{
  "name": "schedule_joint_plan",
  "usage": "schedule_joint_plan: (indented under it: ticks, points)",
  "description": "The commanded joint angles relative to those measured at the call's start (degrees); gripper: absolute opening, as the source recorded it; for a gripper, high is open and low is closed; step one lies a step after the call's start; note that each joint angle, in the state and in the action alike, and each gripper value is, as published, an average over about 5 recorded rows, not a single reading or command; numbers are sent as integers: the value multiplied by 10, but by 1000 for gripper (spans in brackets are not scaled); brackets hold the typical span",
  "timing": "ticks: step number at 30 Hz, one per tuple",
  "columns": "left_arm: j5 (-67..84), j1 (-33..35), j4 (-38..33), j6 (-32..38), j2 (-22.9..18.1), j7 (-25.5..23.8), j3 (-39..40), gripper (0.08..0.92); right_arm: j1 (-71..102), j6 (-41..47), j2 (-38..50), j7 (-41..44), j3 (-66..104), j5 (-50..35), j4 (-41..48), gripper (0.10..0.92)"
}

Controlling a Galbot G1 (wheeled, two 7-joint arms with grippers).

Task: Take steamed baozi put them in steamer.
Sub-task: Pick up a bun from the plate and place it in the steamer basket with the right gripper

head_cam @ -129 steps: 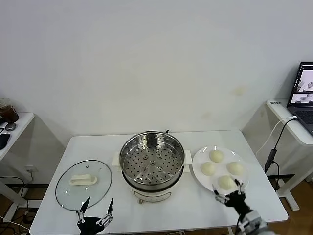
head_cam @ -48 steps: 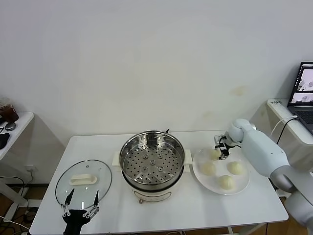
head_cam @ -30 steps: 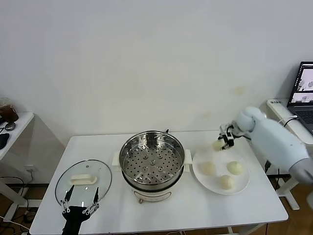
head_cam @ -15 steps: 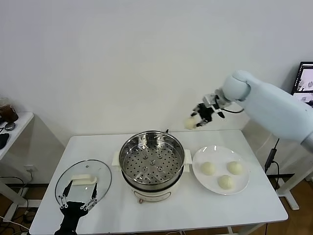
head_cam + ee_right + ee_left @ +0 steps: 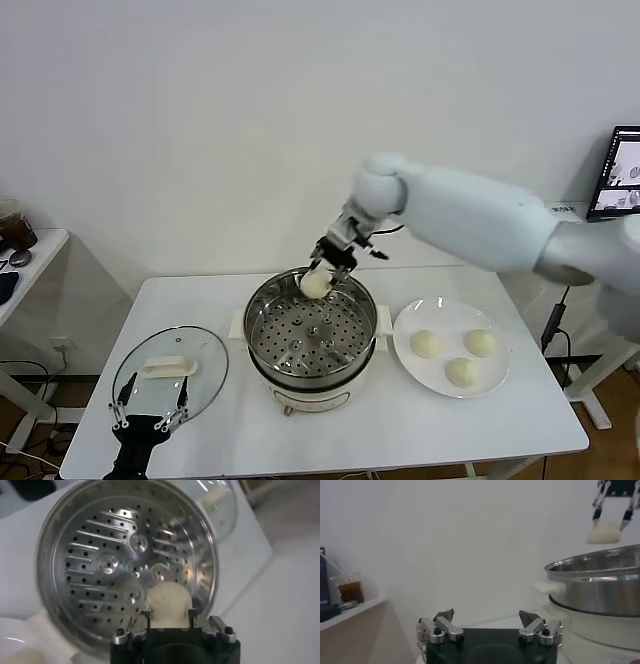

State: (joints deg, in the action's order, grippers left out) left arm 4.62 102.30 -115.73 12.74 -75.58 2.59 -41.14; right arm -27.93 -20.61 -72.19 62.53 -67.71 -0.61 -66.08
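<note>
Cream-white baozi held over the steel steamer

Glass lid with its white handle lies at the table's left, and the left gripper waits at the near edge just by it, fingers spread wide apart. Centre, the steamer stands with its perforated tray bare. Above its far rim the right gripper is clamped on one baozi, clear of the tray. Right of the steamer, three more baozi sit on the white plate.
</note>
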Motion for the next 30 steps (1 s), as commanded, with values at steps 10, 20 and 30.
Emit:
schedule_joint_plan:
  ticks: [10,20,30]
  points:
    - [-1,0,-1,0,-1,0,-11,823,51,-176,-71,-35,8,179,132,468]
    - [-2,-6,1,0,0,0,-10,823,61,-215,-82,-68,26,203,156,590]
    - [-2,-7,-2,1,1,1,-11,823,-46,-61,0,-22,0,-5,14,815]
